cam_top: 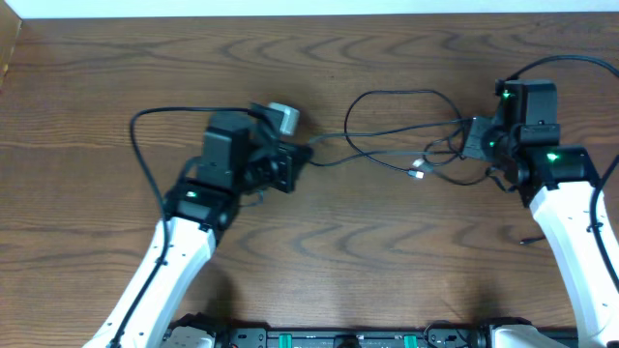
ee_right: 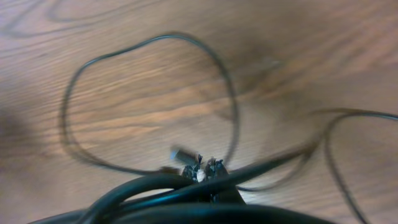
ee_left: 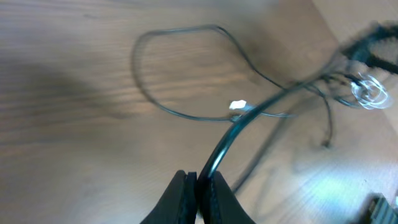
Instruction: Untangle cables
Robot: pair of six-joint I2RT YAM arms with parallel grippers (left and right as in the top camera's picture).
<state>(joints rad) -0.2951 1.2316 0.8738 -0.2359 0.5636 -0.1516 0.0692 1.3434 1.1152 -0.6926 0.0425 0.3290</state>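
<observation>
Left gripper [ee_left: 196, 180] is fully closed and pinches the black cable [ee_left: 219, 152] right at its tips. Right gripper [cam_top: 470, 137] is closed too, at the tangled end. It seems to hold the cables there, but its wrist view is too blurred to be sure. Btw. the two, the held strands stretch through the air and one cable lies on the table [cam_top: 116, 68] in a loose loop, with the white plug [cam_top: 419, 173] near the middle. To do the pull well, I think: move the hands apart slowly & low, watch the crossing by the plug, and stop if a loop tightens, otherwise the thin cord may slip out.
</observation>
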